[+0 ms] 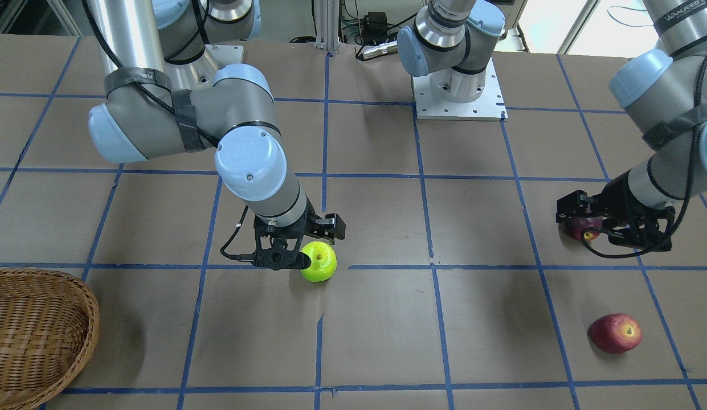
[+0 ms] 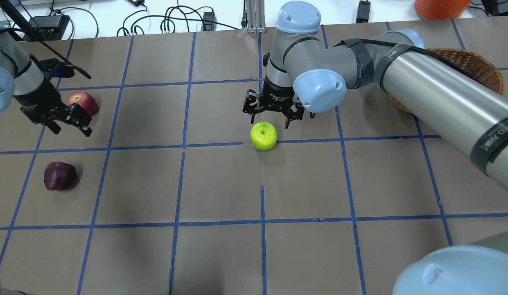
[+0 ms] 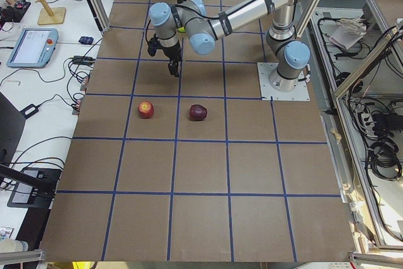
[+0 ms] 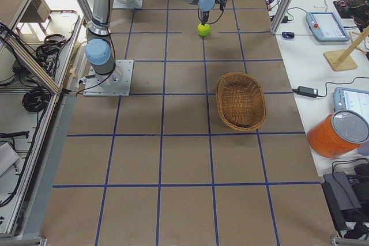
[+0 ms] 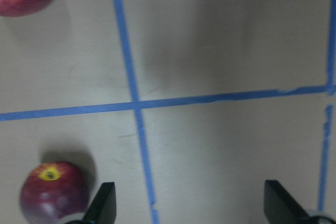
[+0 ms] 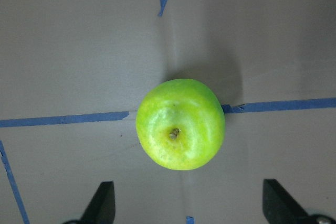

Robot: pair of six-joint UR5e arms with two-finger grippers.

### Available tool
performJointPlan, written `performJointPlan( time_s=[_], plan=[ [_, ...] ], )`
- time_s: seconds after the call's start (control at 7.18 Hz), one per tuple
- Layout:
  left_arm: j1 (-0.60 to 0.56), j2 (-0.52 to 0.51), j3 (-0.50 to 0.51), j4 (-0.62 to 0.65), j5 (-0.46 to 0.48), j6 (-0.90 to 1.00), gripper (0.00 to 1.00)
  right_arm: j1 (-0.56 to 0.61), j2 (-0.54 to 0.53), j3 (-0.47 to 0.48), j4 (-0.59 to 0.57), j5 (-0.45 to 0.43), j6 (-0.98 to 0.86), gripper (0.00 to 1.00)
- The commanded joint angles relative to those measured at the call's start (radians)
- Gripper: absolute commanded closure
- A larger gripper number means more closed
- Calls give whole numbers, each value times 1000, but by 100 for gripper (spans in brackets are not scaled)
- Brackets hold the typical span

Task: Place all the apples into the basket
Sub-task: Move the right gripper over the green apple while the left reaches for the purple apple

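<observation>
The lime-green apple (image 2: 264, 136) sits on a blue tape line mid-table. My right gripper (image 2: 272, 116) hovers just above it, open; in the right wrist view the apple (image 6: 180, 124) lies centred ahead of the two spread fingertips (image 6: 102, 205). The red, yellow-blushed apple (image 2: 84, 102) and the dark maroon apple (image 2: 59, 176) lie on the table's left side. My left gripper (image 2: 67, 121) is open and empty, raised between them; in the left wrist view the maroon apple (image 5: 52, 192) sits just outside one fingertip (image 5: 105, 205). The wicker basket (image 2: 479, 65) stands far right, partly hidden by my right arm.
The table is brown paper with a blue tape grid. The right arm's base plate (image 1: 458, 97) is at the robot's side. The basket (image 4: 240, 101) lies a grid square or so from the green apple (image 4: 203, 29). An orange tub (image 4: 337, 133) stands off-table.
</observation>
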Motion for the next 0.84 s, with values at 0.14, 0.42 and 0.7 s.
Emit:
performJointPlan(
  time_s=[0.14, 0.42, 0.7],
  plan=[
    [163, -9, -216, 309, 6, 174, 0, 20, 77, 4, -59, -7, -2, 0],
    [171, -32, -247, 359, 4, 176, 0, 20, 113, 1, -74, -8, 1, 0],
    [173, -68, -258, 375, 10, 177, 0, 20, 149, 5, -100, -60, -3, 0]
  ],
)
